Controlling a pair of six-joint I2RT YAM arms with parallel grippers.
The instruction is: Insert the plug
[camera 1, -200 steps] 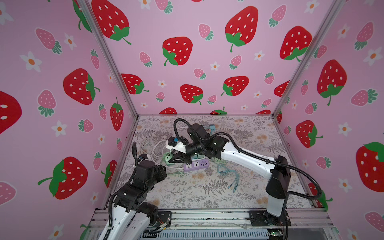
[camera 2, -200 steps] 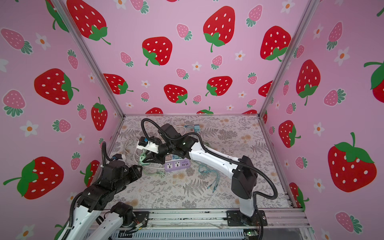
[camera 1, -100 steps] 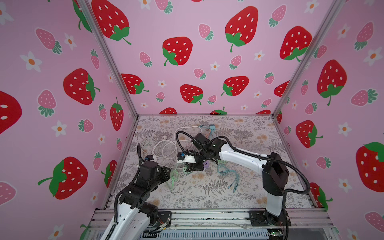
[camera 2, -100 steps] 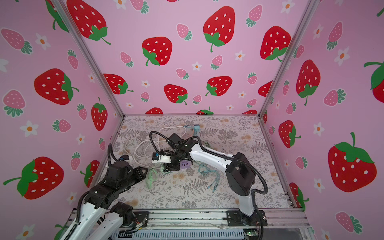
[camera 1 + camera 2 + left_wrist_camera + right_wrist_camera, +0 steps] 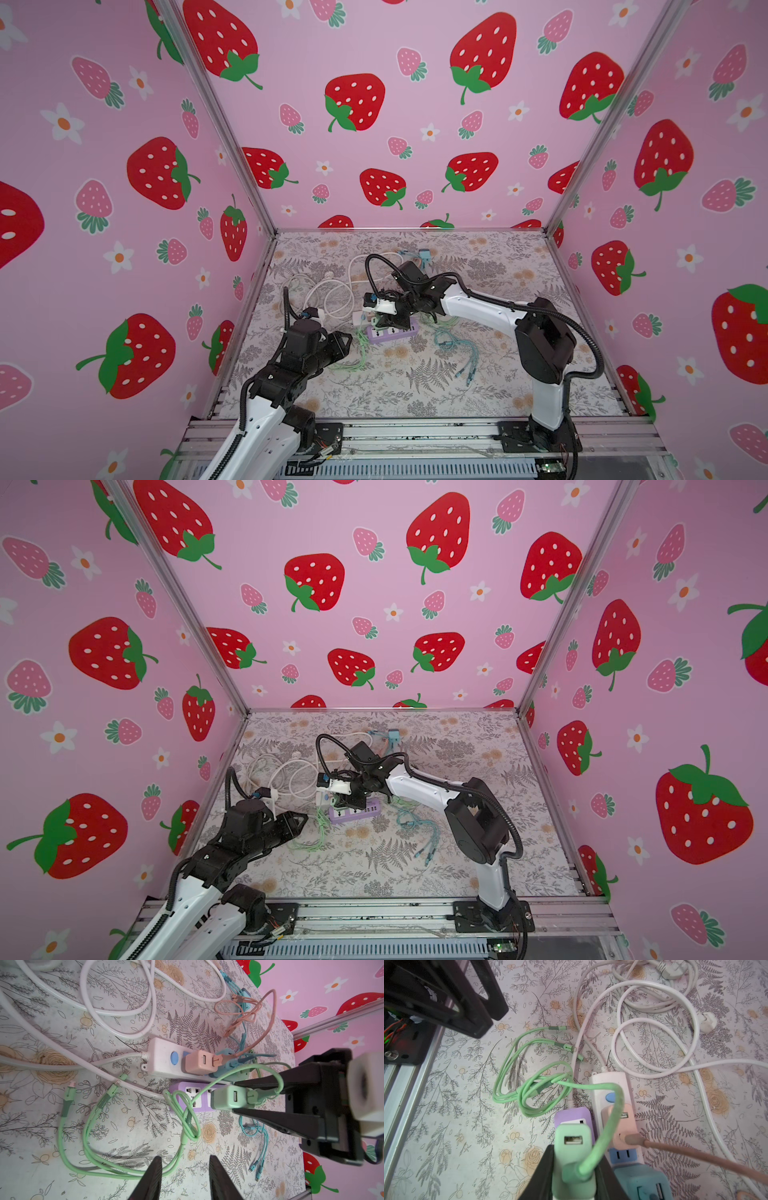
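**Right gripper (image 5: 383, 321) clamps green USB charger (image 5: 376, 321) at purple power strip (image 5: 392, 332)**

In both top views the right gripper (image 5: 347, 802) has shifted to the right since a second ago. It now hangs over the strip's (image 5: 357, 811) left end. The left gripper (image 5: 345, 338) has edged forward toward the strip, jaws parted and empty.

In the left wrist view, the charger (image 5: 226, 1098) is a pale-green block with one USB port showing. Black fingers (image 5: 270, 1121) pinch it on two opposite sides. It sits against the strip's (image 5: 182, 1093) white socket face, beside a free socket; whether its prongs are in cannot be told.

In the right wrist view, the charger (image 5: 572, 1147) fills the gap between the fingers, with the purple strip (image 5: 566, 1113) beneath it. A green cable (image 5: 619, 1105) arcs out of it and coils on the floral mat. A white power strip (image 5: 610, 1084) lies just beside the purple one, carrying a pink charger (image 5: 623, 1126).
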